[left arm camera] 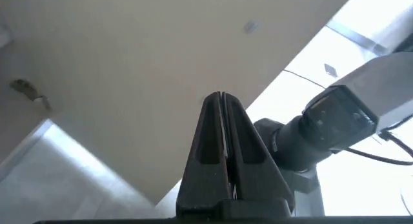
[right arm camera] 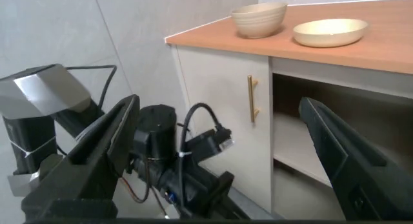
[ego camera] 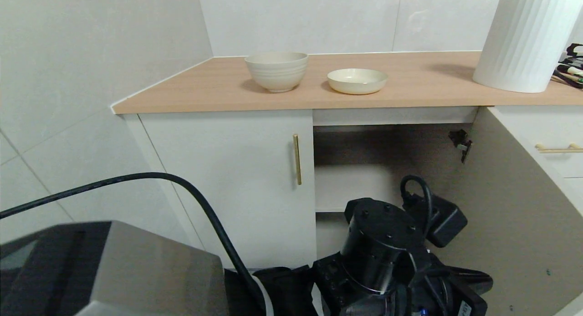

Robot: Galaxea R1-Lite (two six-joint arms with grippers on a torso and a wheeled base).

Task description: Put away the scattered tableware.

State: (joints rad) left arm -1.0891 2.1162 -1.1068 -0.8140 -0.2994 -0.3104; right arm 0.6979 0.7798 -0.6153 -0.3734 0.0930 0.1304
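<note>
Tableware not yet collected
A ribbed beige ceramic bowl (ego camera: 276,70) and shallow cream dish (ego camera: 357,80) sat on the wooden desk (ego camera: 432,84); left hand (left arm camera: 221,121) pressed together, right hand (right arm camera: 218,104) spread. Rising, either might strike the desk's edge.

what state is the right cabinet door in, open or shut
Open: the right door is swung out, baring the shelf inside, while the left door sits flush and shut.
</note>
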